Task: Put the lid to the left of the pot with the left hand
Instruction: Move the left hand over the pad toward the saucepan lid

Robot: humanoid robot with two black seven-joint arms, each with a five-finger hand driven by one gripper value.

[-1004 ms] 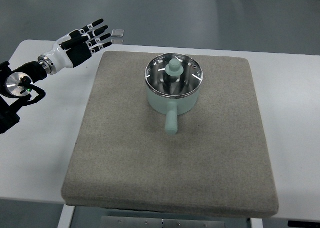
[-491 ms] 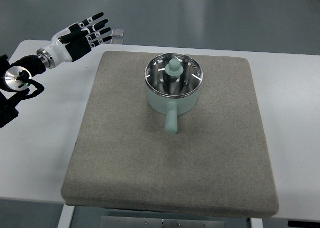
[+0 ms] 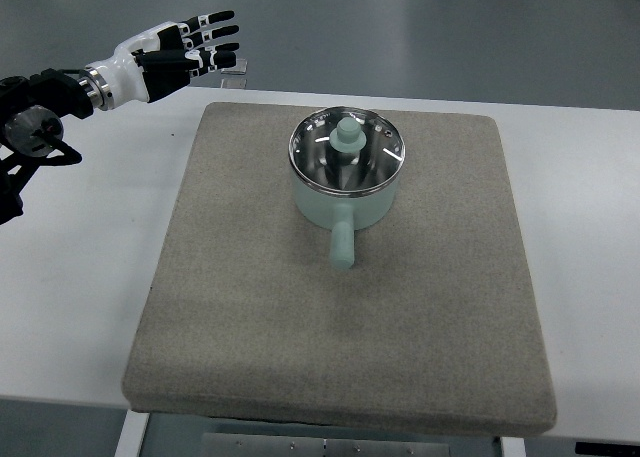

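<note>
A mint-green pot (image 3: pixel 345 205) stands on the grey mat (image 3: pixel 340 307), its straight handle pointing toward the near edge. On it rests a glass lid (image 3: pixel 347 152) with a steel rim and a mint knob (image 3: pixel 348 133). My left hand (image 3: pixel 195 49) hovers at the upper left, beyond the mat's far-left corner and well apart from the pot. Its fingers are spread and hold nothing. The right arm is out of view.
The mat lies on a white table (image 3: pixel 70 277). A small clear object (image 3: pixel 235 73) sits at the table's far edge just beside the left hand. Bare mat lies left of the pot.
My left hand has risen and moved toward the far edge and a little right, still open. Pot and lid have not moved.
</note>
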